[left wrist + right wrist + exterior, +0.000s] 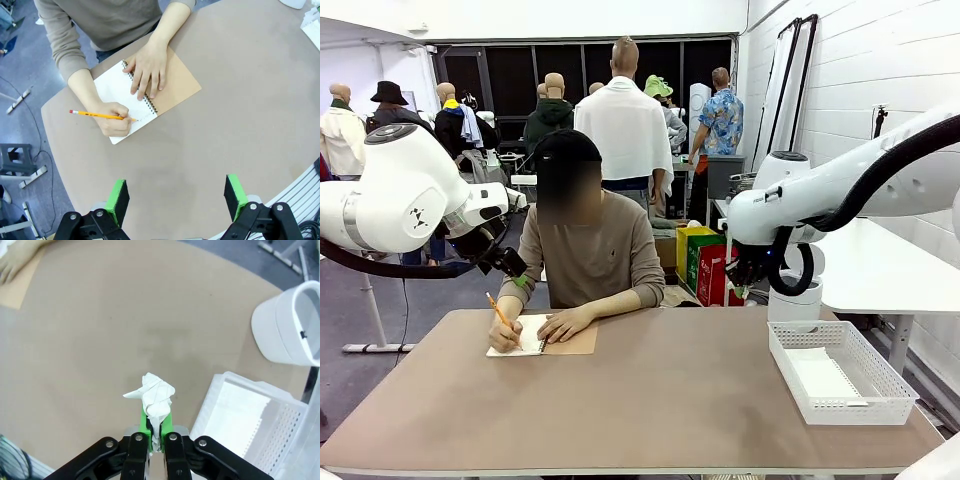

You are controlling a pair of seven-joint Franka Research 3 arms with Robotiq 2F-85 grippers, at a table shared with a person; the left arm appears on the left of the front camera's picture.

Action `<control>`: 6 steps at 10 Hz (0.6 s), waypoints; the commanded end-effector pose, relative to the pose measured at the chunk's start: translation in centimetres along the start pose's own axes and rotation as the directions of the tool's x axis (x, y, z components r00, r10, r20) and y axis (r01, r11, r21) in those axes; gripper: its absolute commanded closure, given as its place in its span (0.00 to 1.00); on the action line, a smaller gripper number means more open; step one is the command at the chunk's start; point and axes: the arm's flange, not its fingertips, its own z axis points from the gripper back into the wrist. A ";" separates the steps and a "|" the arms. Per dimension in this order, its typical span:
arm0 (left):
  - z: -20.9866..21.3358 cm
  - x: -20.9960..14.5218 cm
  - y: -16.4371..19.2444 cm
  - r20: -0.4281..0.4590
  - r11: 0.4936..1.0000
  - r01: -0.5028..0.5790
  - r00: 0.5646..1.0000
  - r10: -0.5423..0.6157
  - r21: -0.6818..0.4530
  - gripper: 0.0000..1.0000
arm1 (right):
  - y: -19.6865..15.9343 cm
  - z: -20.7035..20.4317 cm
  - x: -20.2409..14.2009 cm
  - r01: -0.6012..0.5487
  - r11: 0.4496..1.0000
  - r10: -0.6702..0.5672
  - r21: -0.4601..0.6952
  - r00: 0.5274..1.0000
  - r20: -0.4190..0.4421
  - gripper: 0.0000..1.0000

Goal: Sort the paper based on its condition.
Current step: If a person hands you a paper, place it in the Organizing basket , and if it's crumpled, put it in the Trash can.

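Gripping crumpled white paper wad [157, 392] in tightly closed right pincer [156, 422], poking out past its tips. Holding left pincer [175, 197] wide open, empty, above tan desk [225, 115].

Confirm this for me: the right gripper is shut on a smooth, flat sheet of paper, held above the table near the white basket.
Not quite. The paper is crumpled into a wad, not smooth and flat, as the right wrist view shows. The rest holds: the right gripper is shut on it above the table, near the white basket.
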 end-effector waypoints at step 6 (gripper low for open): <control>0.0 -0.1 0.1 0.000 1.000 0.003 1.000 -0.003 0.001 0.00 | 0.0 0.0 0.0 0.000 1.000 0.000 0.000 1.000 0.000 1.00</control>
